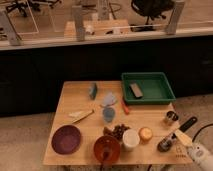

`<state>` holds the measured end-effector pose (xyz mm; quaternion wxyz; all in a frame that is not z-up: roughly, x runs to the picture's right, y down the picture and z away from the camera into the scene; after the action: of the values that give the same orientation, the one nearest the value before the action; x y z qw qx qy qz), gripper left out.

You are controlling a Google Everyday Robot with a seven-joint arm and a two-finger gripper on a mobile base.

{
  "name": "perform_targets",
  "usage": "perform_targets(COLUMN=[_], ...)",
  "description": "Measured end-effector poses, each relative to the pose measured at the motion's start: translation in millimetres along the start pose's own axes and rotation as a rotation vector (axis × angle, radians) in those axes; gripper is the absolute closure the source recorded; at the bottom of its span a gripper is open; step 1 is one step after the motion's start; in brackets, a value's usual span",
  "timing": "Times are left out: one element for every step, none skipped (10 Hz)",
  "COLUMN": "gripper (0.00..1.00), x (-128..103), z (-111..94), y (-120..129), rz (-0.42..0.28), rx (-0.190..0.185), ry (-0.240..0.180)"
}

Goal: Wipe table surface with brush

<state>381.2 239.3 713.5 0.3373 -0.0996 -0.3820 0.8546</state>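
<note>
**Q:** What do the fingers (pixel 183 139) hold?

**A:** They pinch the black handle of the brush (pixel 165 144) about midway along it. The gripper (pixel 181 137) sits over the front right corner of the table surface (pixel 75 97). Its white arm enters from the lower right of the view.

**Q:** How does the brush lie?

**A:** It lies tilted. Its round dark head is low at the table surface near the front edge, and the handle slants up and back to the right. The head is near the metal cup (pixel 171 118), in front of it, and to the right of a small orange object (pixel 145 133).

**Q:** What lies farther out?

**A:** A white cup (pixel 131 139) and a brown bowl (pixel 106 148) stand along the front edge, with a purple plate (pixel 66 139) at the front left. A green tray (pixel 161 96) sits at the back right corner, and a blue cup (pixel 108 114) stands near the centre.
</note>
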Motion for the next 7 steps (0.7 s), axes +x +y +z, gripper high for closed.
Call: perform_targets(gripper=[1.0, 1.0, 1.0, 1.0, 1.0, 1.0, 1.0], x=[7.8, 13.5, 15.6, 14.7, 8.8, -1.0, -18.4], z=[-12.7, -27.4, -39.0, -47.7, -53.1, -57.1, -57.1], y=[3.2, 8.6, 13.4, 17.6, 17.8, 12.9, 5.8], rz=[0.004, 0.006, 0.005, 0.002, -0.001, 0.001, -0.005], rx=[-0.005, -0.011, -0.015, -0.016, -0.012, -0.007, -0.004], ry=[0.014, 0.026, 0.033, 0.036, 0.029, 0.011, -0.017])
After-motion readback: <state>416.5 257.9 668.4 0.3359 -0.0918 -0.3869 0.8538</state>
